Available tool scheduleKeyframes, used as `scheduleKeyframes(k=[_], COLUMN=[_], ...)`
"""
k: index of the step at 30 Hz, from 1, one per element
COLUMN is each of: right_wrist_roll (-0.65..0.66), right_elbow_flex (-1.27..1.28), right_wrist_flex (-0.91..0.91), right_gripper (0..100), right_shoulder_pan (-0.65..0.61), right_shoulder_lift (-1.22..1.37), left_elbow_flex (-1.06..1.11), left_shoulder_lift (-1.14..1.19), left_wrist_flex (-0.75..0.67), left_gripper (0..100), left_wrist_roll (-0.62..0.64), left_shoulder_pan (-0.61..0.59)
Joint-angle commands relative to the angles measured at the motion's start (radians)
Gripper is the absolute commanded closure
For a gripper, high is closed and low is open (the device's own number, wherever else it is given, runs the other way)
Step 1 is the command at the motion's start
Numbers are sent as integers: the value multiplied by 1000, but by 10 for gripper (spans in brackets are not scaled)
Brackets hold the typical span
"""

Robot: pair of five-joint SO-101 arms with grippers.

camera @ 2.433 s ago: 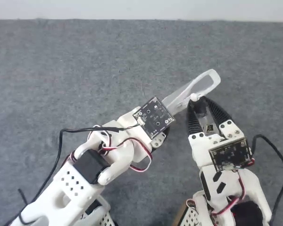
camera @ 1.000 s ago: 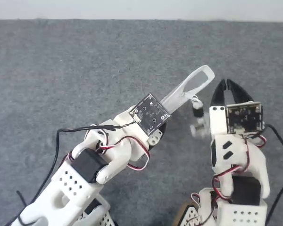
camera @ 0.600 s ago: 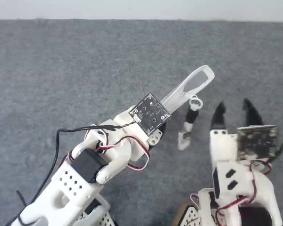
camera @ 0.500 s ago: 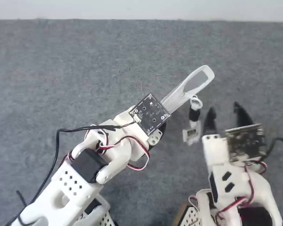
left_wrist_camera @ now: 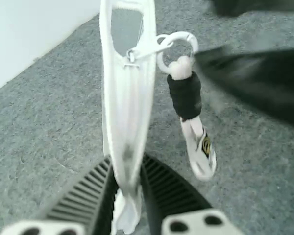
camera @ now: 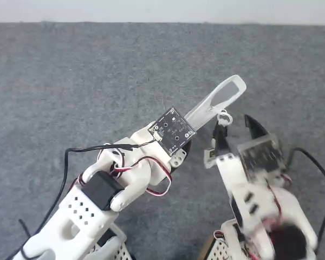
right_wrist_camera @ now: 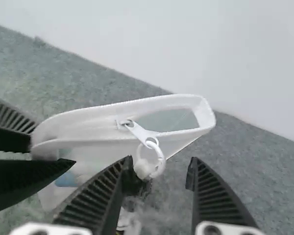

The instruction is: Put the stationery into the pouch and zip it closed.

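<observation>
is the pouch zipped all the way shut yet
Not yet: beyond the zip slider, the pouch gapes open at its far end.

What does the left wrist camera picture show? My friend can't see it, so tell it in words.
The left gripper pinches one end of a white see-through pouch, seen edge-on and stretching away over grey carpet. A black-and-white zipper strap dangles from a ring beside the pouch, and the right gripper, dark and blurred, is open close to it.
</observation>
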Motion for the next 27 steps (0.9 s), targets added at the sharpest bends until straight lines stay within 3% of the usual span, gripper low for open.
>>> scheduleKeyframes(k=[1,4,9,14,22,27], right_wrist_roll=[9,9,18,75,71,71], right_elbow_flex=[2,3,5,5,5,-3], right_wrist_flex=[-67,-91,-165,-170,-260,-231], right_gripper=[823,831,992,993,992,989], right_shoulder_pan=[5,35,50,61,232,237], right_shoulder_lift=[58,71,73,87,150,139], left_elbow_flex=[5,5,5,5,5,5], left_shoulder_lift=[-5,-5,-5,-5,-5,-5], left_wrist_flex=[21,21,21,21,23,23], left_gripper=[992,992,992,992,992,992], left_wrist_roll=[17,17,17,17,17,17], left_shoulder_pan=[-15,-15,-14,-14,-14,-14])
